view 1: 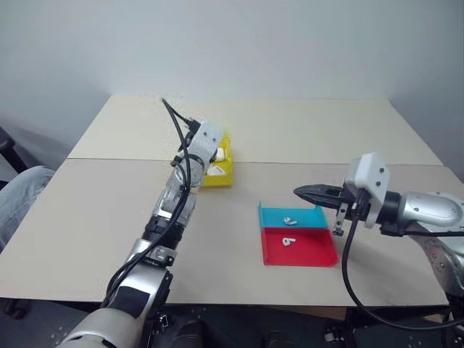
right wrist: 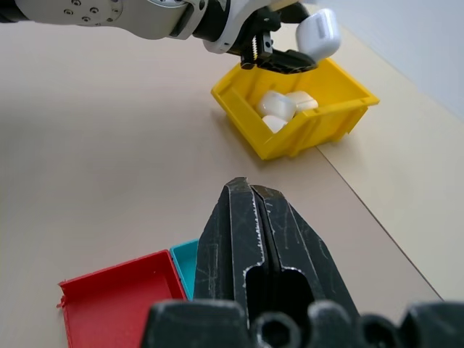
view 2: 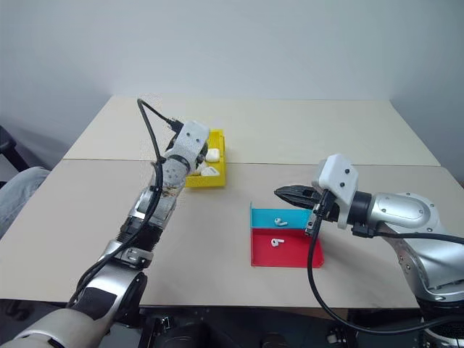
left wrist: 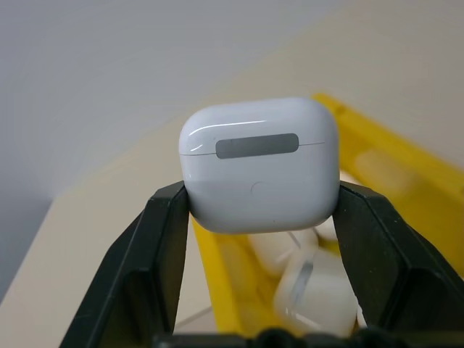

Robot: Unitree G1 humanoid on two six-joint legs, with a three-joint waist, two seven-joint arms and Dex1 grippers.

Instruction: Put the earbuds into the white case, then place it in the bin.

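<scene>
The left pincer (right wrist: 288,59) grips the white case (left wrist: 259,163) by its sides, lid shut, above the yellow bin (right wrist: 304,123) — poised for a drop among other cases. The right pincer (right wrist: 255,210) is clenched, empty, over the trays.

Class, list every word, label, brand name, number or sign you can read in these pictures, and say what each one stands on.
None: no readable text anywhere.
White case, held by the left gripper: a blank grey strip, no lettering.
Yellow bin: no label.
Blue tray and red tray: no markings.
Right gripper: no writing.
</scene>
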